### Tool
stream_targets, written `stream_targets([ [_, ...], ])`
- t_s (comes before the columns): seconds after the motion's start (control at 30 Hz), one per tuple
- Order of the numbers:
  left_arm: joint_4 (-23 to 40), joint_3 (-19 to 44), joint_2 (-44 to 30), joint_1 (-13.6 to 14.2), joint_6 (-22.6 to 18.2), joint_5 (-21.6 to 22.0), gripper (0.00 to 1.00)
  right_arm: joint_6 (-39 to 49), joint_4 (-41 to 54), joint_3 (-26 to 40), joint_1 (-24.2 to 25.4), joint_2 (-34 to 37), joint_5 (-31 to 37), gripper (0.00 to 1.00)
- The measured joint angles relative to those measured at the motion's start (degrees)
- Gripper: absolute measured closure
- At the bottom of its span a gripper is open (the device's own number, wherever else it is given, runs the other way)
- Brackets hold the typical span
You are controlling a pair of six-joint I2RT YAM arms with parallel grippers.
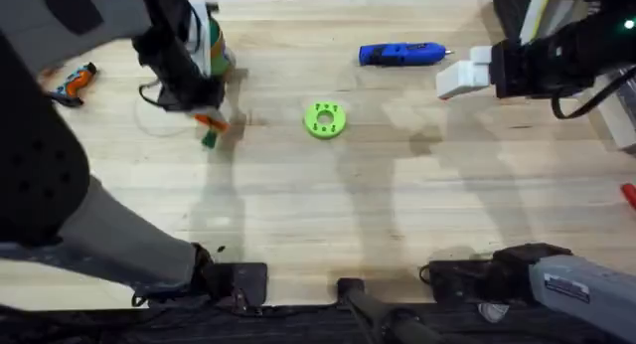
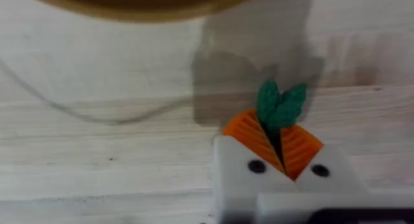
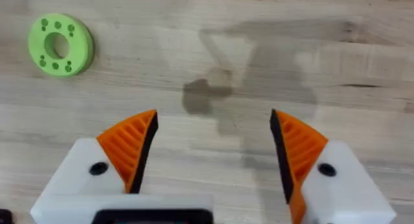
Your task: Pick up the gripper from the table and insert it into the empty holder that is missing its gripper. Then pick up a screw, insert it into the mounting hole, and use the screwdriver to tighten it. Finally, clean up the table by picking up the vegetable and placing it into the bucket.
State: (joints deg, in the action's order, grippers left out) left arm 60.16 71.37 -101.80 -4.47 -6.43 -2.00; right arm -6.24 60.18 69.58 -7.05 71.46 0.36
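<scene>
The vegetable (image 2: 279, 107) is pinched between the left hand's (image 2: 278, 149) orange pads, leafy green end poking out past the tips, so that hand is clamped on it and holding it a little above the bench (image 1: 397, 215); in the overhead view you can see the same green bit (image 1: 209, 138) hanging just below the left arm, right beside the bucket (image 1: 211, 46), which is mostly hidden behind the arm; in the left wrist view the bucket's orange rim (image 2: 142, 4) sits just ahead of the veg.

So this looks like the cleanup step, and I'd say it's nearly done; what matters now is getting the veg fully over the rim before letting go, not dropping it against the outside wall; the grip looks like it's only on the stem end, so no jerky moves or it could twist out; lift a touch, carry it over the middle of the tub, then let the pads part.

The right hand (image 3: 210, 153) is spread wide and holding nothing, hovering over bare wood well apart from all this; the screwdriver (image 1: 402, 53) lies on the bench near it, and the green disc (image 1: 325, 119) sits mid-bench; best it just stays parked out there so the arms don't cross.
</scene>
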Motion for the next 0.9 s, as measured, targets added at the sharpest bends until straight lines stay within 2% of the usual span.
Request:
stream_targets([
  [0.13, -0.69, 5.62, 4.29, 0.26, -0.97, -1.96, 0.988, 0.00, -0.02, 0.00, 0.00, 0.00, 0.00, 0.008],
  [0.23, -3.82, 9.63, 7.77, 0.31, -1.29, -2.75, 0.988, 0.00, -0.02, 0.00, 0.00, 0.02, 0.00, 0.008],
  [0.43, -16.35, 12.35, 11.04, 0.31, -1.44, -1.39, 0.989, 0.00, -0.02, 0.00, 0.00, 0.00, 0.00, 0.008],
  [0.67, -25.27, 12.35, 7.00, 0.31, -0.37, 5.05, 0.990, 0.00, 0.00, 0.00, 0.00, 0.00, 0.00, 0.007],
  [0.8, -29.30, 12.35, 3.26, -0.10, -0.21, 7.12, 0.990, 0.00, -0.02, 0.00, 0.00, 0.02, 0.00, 0.008],
  [0.83, -32.11, 12.35, 0.70, -1.05, 0.82, 7.92, 0.990, 0.00, 0.00, 0.00, 0.00, 0.00, 0.00, 0.008],
  [0.9, -32.88, 12.35, -0.53, -1.95, 2.10, 8.16, 0.990, 0.00, 0.02, 0.00, 0.00, 0.01, 0.00, 0.008],
])
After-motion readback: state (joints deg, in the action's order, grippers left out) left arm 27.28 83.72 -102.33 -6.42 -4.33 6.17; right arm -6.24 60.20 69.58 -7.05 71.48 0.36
